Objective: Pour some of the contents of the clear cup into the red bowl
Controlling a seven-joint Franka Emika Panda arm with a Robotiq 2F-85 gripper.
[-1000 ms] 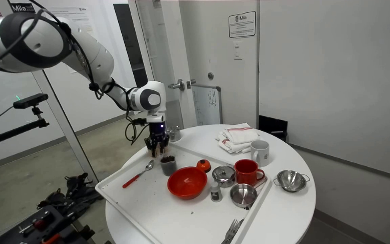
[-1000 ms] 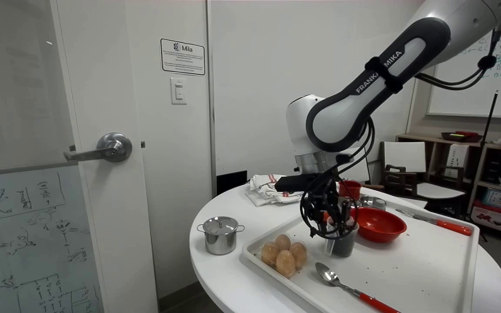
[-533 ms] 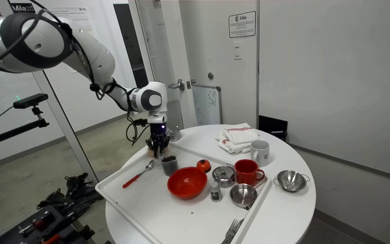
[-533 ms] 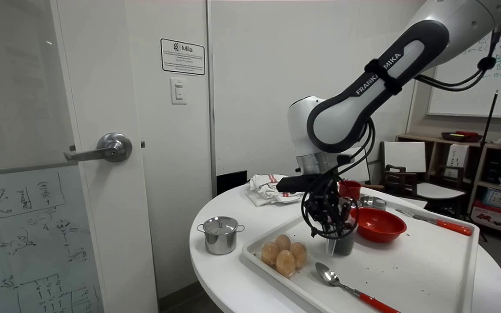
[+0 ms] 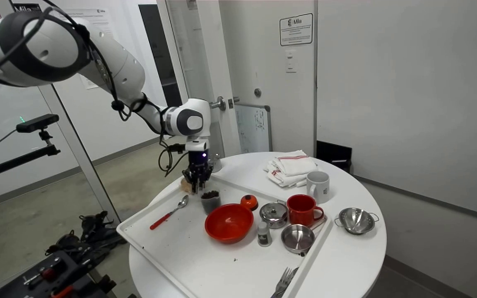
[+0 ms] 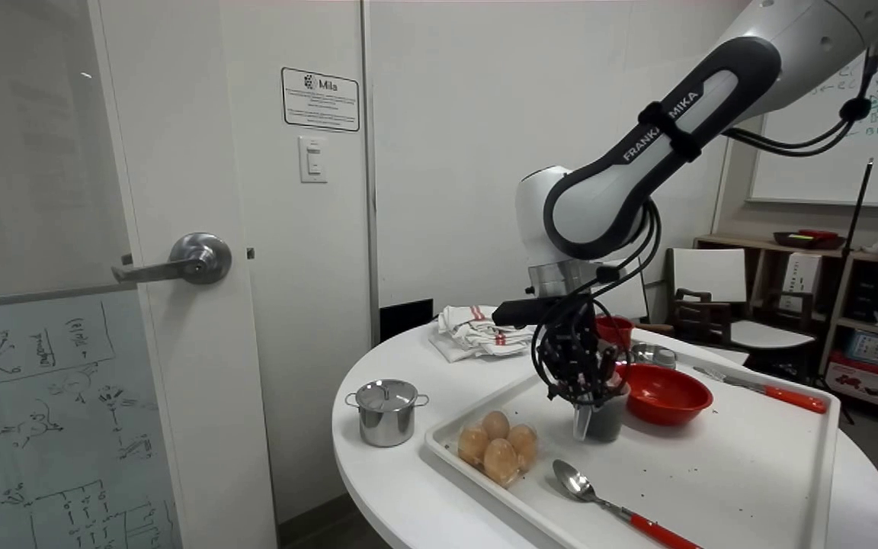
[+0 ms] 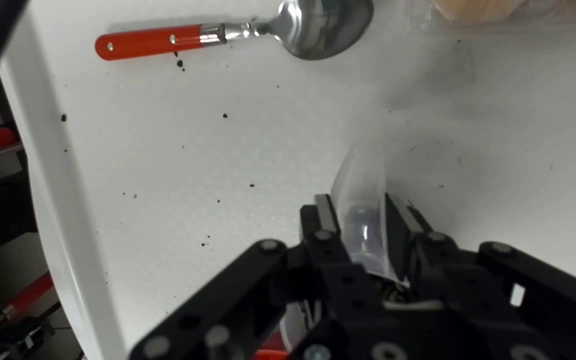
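Note:
The clear cup (image 5: 210, 204) holds dark loose contents (image 5: 210, 194) and stands about upright on or just above the tray; I cannot tell which. It also shows in an exterior view (image 6: 605, 424), partly behind my cables. Its clear handle shows in the wrist view (image 7: 363, 227). My gripper (image 5: 198, 191) is shut on this handle, one finger on each side, in the wrist view (image 7: 360, 205). The red bowl (image 5: 229, 223) sits close beside the cup, with nothing seen in it. It also shows in an exterior view (image 6: 669, 394) and at the wrist view's bottom edge (image 7: 270, 354).
The white tray (image 5: 172, 252) carries a red-handled spoon (image 5: 169, 214), packed eggs (image 6: 498, 448), an orange-red item (image 5: 249, 202), a lidded metal pot (image 5: 273, 215), a small bottle (image 5: 263, 234), a red mug (image 5: 302, 210) and a metal pan (image 5: 297, 238). Towels (image 5: 291, 167) lie behind.
My gripper has closed on the cup's handle. Gripper and cup have then shifted slightly toward the right in an exterior view, and the cup sits slightly higher in the picture. The bowl has not moved.

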